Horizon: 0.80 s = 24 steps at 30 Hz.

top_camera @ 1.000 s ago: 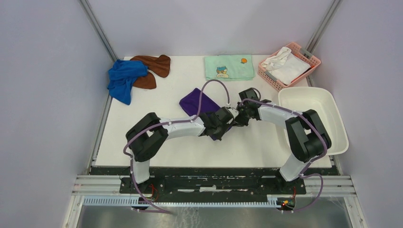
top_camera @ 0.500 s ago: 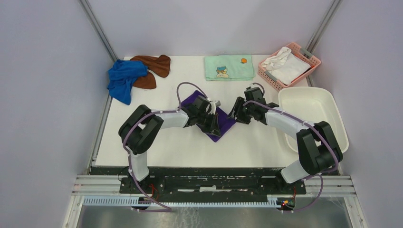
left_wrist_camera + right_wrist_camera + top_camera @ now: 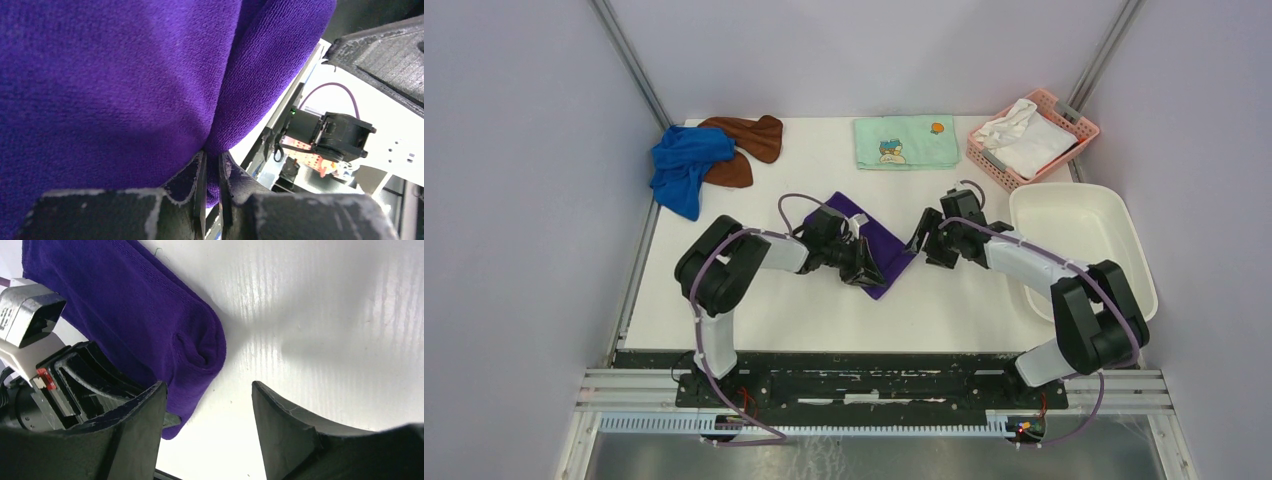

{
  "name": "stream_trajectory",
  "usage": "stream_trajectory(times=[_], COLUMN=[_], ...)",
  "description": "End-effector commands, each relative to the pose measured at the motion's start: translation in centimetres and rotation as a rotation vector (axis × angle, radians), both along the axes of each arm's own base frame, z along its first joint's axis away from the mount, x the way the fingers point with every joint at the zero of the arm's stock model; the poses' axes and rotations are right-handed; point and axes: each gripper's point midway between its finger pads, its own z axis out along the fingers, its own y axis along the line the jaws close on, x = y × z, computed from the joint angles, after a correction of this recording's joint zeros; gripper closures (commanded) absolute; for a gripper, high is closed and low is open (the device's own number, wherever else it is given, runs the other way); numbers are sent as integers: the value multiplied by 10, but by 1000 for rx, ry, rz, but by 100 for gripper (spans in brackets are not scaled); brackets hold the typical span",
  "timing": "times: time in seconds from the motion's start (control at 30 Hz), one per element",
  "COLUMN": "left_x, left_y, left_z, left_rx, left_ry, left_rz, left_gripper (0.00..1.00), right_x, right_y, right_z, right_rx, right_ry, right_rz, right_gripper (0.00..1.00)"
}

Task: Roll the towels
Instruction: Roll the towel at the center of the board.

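Showed a dark purple towel of soft, looped terry lying on the white bench, folded over with a plump rounded corner. Showed the left tool clenched on a fold of it, the right tool released just beside that corner. Showed a royal blue towel and rust-brown towel crumpled together, far left.

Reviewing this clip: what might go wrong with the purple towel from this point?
The left claw pinches only a fold of the purple towel, so a pull may drag the cloth instead of rolling it. The right claw stands open beside the towel's corner, holding nothing, so that end may slide or unfold. Both claws sit close and might bump.
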Motion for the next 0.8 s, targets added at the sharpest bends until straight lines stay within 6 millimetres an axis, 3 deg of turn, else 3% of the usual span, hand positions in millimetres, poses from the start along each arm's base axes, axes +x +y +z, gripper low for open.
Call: stream_trajectory(times=[0.0,0.23,0.57,0.77], left_x=[0,5,11,14], left_y=[-5,-1,4,7], left_z=[7,1,-4,-6], left_rx=[-84,-57,3,34], left_ry=[90,101,76,61], left_rz=[44,62,76,88], left_gripper=[91,91,90,91], right_x=[5,9,22,19], right_y=[-3,8,1,-3], right_z=[10,8,-2,-8], right_rx=[14,64,-32,-130], right_ry=[-69,-61,30,104], right_rz=[-7,7,-50,-48], right_gripper=[29,30,30,36])
